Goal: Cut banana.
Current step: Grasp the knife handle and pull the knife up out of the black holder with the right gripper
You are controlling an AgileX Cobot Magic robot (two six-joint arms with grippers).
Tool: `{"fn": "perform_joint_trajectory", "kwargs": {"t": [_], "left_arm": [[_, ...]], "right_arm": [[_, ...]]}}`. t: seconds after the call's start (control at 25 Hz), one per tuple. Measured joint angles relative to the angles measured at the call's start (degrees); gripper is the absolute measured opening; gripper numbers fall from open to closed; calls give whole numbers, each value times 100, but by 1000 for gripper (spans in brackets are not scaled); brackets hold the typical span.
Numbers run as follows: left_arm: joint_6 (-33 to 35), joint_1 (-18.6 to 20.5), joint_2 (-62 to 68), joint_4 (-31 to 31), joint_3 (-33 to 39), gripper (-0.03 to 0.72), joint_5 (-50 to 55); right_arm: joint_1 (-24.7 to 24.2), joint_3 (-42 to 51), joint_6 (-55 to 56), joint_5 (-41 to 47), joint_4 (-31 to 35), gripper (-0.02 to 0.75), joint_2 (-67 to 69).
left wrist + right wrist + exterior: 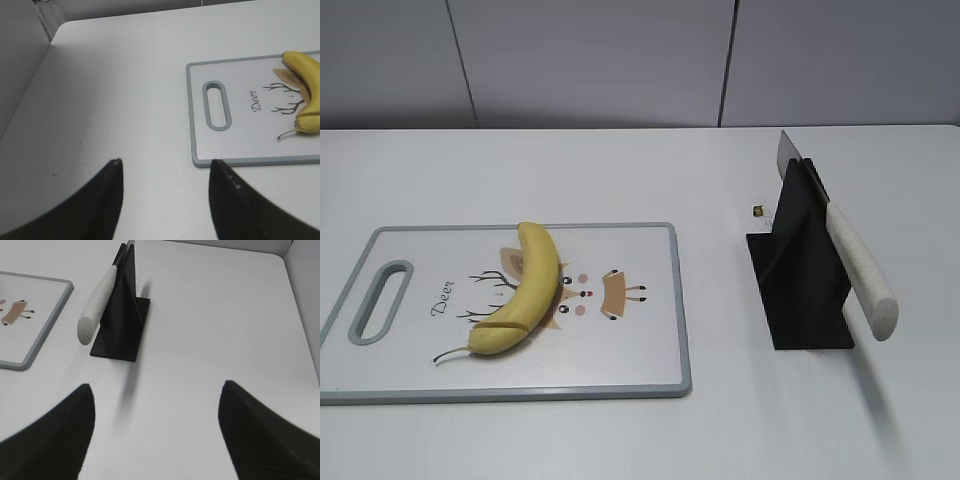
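Exterior view: 1 banana, 1 cutting board, 1 knife, 1 black stand, all on white table; banana lying on board's middle-left, partly over the deer print; long axis runs diagonal w/ a curve, blunt end up toward far edge of board, thin dark stem end down-left toward near edge; one cut line visible across it near stem end, pieces still touching; knife resting tilted in the stand, well apart to the right of board, white handle sticking out toward camera, blade tip up at back; small dark speck on table just left of stand, can't tell what. Left wrist view: left gripper fingers spread, nothing btwn them, over bare table beside board's handle slot. Right wrist view: right gripper also spread wide, empty, near the stand but not touching knife.
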Motion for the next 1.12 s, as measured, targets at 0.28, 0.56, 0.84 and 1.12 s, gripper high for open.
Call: {"fn": "perform_joint_trajectory", "kwargs": {"t": [0.28,0.56,0.84,1.12], "left_arm": [[0,0,0,0,0,533,0],[0,0,0,0,0,533,0],[0,0,0,0,0,533,0],[0,0,0,0,0,533,0]], "right_arm": [[0,-6,18,-8,1,582,148],[0,-558,23,-131,1,582,1343],[0,-1244,62,-139,170,582,2662],[0,-1764,62,-94,252,582,3845]]}}
